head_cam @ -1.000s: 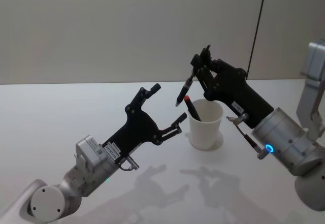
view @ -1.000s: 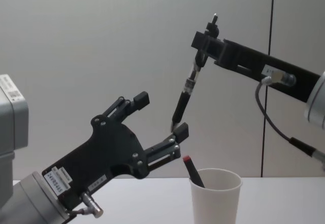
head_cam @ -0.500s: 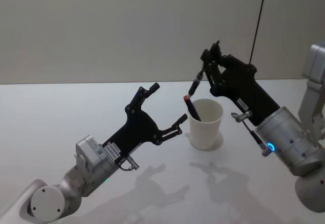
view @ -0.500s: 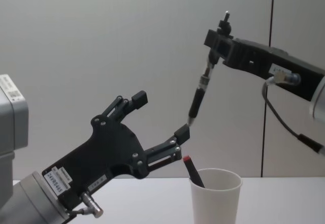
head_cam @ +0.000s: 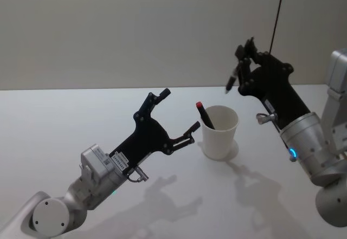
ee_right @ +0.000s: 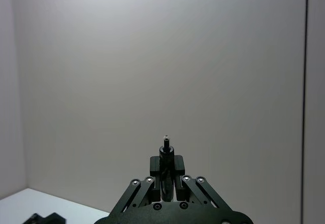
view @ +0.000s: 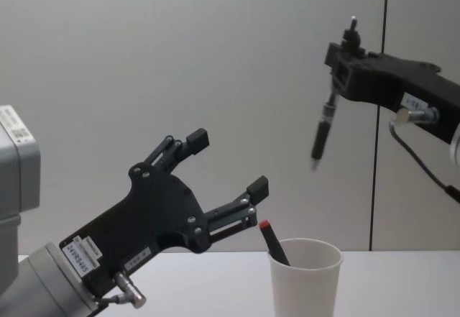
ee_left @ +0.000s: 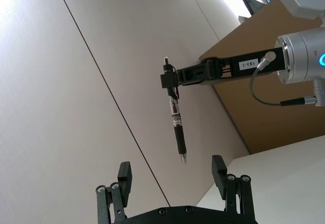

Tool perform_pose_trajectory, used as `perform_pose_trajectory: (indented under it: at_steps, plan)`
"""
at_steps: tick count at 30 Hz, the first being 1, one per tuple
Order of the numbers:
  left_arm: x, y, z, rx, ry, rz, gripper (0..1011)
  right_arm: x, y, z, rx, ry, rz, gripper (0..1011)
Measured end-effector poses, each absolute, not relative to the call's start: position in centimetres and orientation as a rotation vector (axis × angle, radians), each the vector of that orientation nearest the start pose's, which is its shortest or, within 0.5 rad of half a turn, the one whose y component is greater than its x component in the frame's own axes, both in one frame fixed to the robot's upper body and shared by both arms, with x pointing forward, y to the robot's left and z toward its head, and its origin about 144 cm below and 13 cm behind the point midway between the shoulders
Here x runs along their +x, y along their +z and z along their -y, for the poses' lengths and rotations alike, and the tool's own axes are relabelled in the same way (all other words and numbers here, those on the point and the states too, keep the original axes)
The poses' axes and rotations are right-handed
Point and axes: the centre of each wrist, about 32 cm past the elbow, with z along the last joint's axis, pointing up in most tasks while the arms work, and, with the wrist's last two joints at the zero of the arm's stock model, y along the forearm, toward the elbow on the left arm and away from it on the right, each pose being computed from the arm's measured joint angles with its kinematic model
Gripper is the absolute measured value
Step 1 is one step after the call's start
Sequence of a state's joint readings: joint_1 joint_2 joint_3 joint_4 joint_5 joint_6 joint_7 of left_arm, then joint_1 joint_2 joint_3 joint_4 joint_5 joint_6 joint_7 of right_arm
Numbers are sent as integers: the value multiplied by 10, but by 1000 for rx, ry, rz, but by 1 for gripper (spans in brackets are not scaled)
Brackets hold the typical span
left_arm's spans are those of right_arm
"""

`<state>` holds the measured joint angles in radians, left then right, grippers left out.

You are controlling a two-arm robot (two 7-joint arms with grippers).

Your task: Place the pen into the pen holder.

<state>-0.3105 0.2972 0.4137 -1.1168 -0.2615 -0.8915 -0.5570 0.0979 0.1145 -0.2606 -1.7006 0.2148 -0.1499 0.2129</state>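
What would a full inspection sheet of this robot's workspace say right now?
Surface: white table, bare around the cup.
Job's things: black pen held in the air, tip down, above and apart from the white paper cup; a red-capped pen already stands inside the cup.
Clutter: nothing seen.
End effectors: right end effector shut on the black pen's top; left end effector open, empty, beside the cup.
Cables: grey cable at the right wrist; thin dark line on the wall.
Surroundings: plain grey wall.

"183-1" on a white label [ee_left: 247, 63] along the right pincer [ee_left: 169, 80]
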Motion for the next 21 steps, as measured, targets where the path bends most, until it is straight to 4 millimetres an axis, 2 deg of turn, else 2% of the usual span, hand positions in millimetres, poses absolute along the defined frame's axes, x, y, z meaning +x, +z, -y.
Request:
perform_pose_trajectory:
  at_steps: [13,21]
  plan:
    - [522,1100,-243,-280,683,602,1003,481,1198,170,203,-1255,283,146]
    - [522,1100,-243,-280,683,602,1003,490,1184,167,120,-1296,287,145]
